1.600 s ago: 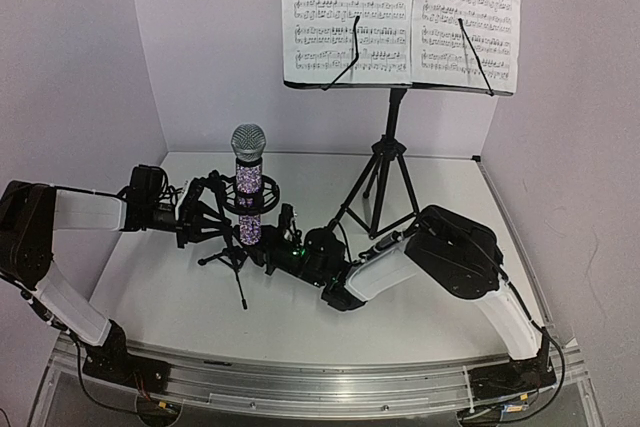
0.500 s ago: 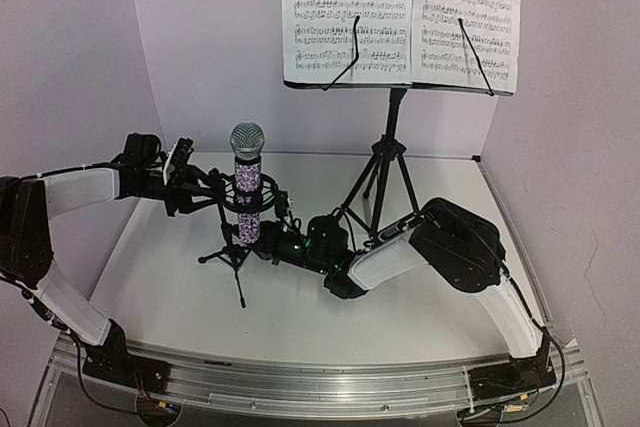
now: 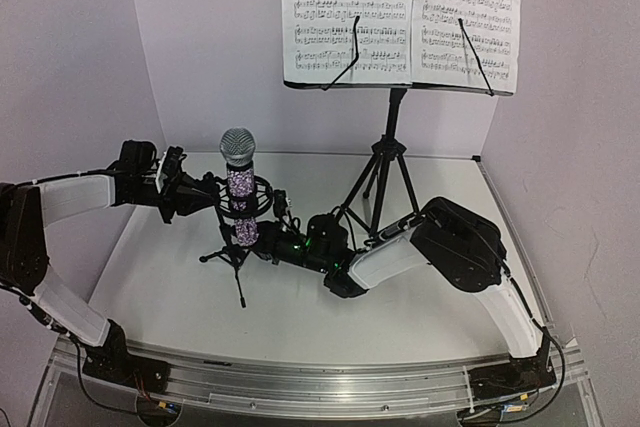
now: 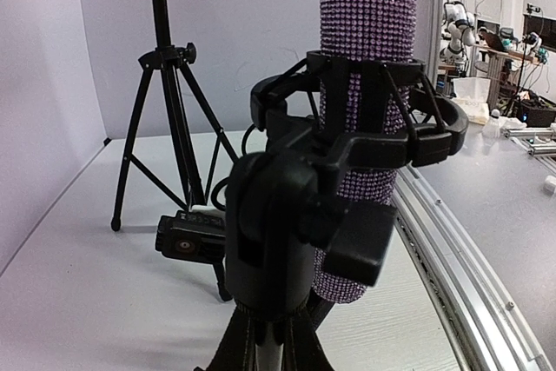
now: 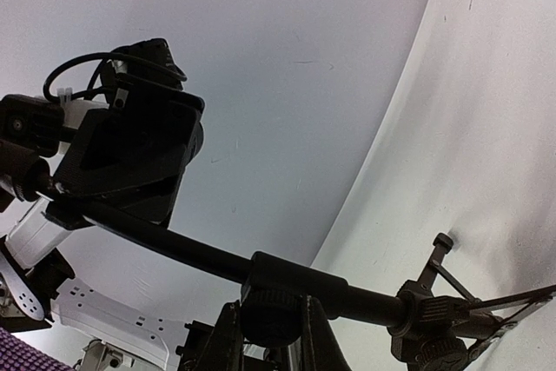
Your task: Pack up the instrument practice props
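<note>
- The microphone (image 3: 239,175), glittery purple with a silver mesh head, stands head-up in the ring cradle (image 3: 252,197) of the mic stand (image 3: 232,255).
- In the left wrist view the purple barrel (image 4: 369,6) runs down through the cradle (image 4: 382,141), and its lower end hangs below the ring.
- The mic stand is a small black tripod. It rests on the white worktop (image 3: 300,317) left of the middle, about halfway between the near and far edges.
- The left hand (image 3: 188,194) reaches in from the left edge and sits right against the cradle's outer side. Its fingers are clenched.
- The right hand (image 3: 272,247) lies low over the worktop, just right of the tripod. In the right wrist view it (image 5: 269,345) is clenched around the stand's black post (image 5: 208,260) at a collar.
- The music stand (image 3: 393,137) is a tall black tripod. It stands near the far edge, right of the middle and well apart from the mic stand.
- The sheet-music pages (image 3: 350,17) sit side by side on its ledge, each with a thin black wire arm across it.
</note>
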Tool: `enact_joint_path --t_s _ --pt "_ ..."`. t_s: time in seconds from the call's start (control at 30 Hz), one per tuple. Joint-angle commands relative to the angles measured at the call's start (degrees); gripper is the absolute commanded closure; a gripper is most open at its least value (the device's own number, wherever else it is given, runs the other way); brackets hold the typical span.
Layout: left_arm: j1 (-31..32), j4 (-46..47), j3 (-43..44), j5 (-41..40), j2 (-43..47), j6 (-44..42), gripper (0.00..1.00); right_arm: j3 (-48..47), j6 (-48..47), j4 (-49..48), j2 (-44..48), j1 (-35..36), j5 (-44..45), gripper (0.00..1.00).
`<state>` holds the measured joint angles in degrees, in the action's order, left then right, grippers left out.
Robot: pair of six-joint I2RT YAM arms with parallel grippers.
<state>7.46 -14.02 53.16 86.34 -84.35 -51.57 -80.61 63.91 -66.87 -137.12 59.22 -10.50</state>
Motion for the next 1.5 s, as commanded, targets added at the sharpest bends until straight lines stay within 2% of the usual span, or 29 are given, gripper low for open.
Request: enact_joint_path --t_s 0.0,0.13,0.2,0.3,0.37,0.47,0.57,0.7,0.93,1.07,1.17,1.2,1.27,1.33,1.37,1.43,1.47 --pt "0.7 -1.9 -9.2 -4.6 0.0 -4.1 1.00 1.5 -4.0 8.1 -0.5 -0.9 -0.3 1.00" --pt "1.3 9.0 -12.5 -9.2 -0.6 2.2 1.00 1.5 -5.3 8.7 -0.1 -1.0 -0.7 1.00" --pt "2.1 10.1 -11.4 -10.4 -1.0 5.1 1.00 1.2 -5.2 8.9 -0.1 -1.0 -1.3 1.00" --pt "3.9 11.9 -7.2 -14.3 -2.1 16.6 1.00 0.7 -6.1 9.3 0.0 -1.1 -1.1 1.00" --pt "4.1 10.2 -5.4 -14.3 -2.4 17.4 1.00 0.9 -9.3 9.5 0.5 -1.1 -0.5 1.00" --pt "4.1 6.4 -3.6 -15.7 -2.5 17.0 1.00 2.6 -18.8 9.5 2.2 -1.1 1.6 1.00" --pt "4.1 2.9 -2.8 -15.1 -2.7 17.3 1.00 4.2 -32.6 9.4 3.9 -1.1 2.6 1.00" --pt "4.0 5.3 -3.1 -14.6 -2.7 21.4 1.00 4.2 -48.1 9.3 4.2 -1.1 1.0 1.00" --pt "4.0 6.4 -3.5 -14.3 -2.9 22.0 1.00 3.6 -71.3 9.3 3.2 -0.5 -4.3 1.00" --pt "4.1 6.8 -3.9 -13.9 -2.9 22.0 1.00 4.0 -81.1 9.4 3.1 -0.2 -4.5 1.00" --pt "4.0 7.0 -4.0 -13.5 -3.0 21.8 1.00 4.1 -85.0 9.4 3.3 0.2 -2.7 1.00" --pt "4.0 7.0 -4.0 -13.3 -3.0 21.6 1.00 4.1 -85.4 9.3 3.3 0.3 -1.7 0.95" --pt "4.0 7.2 -4.1 -13.0 -3.0 21.4 1.00 4.2 -85.1 9.1 3.4 0.4 0.6 0.76" --pt "4.0 7.5 -4.1 -12.8 -2.9 21.3 1.00 4.5 -82.4 7.9 3.9 0.5 2.7 0.62" --pt "4.0 7.7 -4.2 -12.7 -2.9 21.3 1.00 4.9 -80.6 6.6 4.1 0.6 3.8 0.51" --pt "3.9 7.9 -4.2 -12.3 -2.8 21.4 1.00 6.3 -76.2 3.9 4.9 0.8 5.3 0.15" --pt "3.9 8.0 -4.3 -12.2 -2.8 21.4 1.00 7.4 -74.4 2.8 5.4 0.8 5.7 0.11"
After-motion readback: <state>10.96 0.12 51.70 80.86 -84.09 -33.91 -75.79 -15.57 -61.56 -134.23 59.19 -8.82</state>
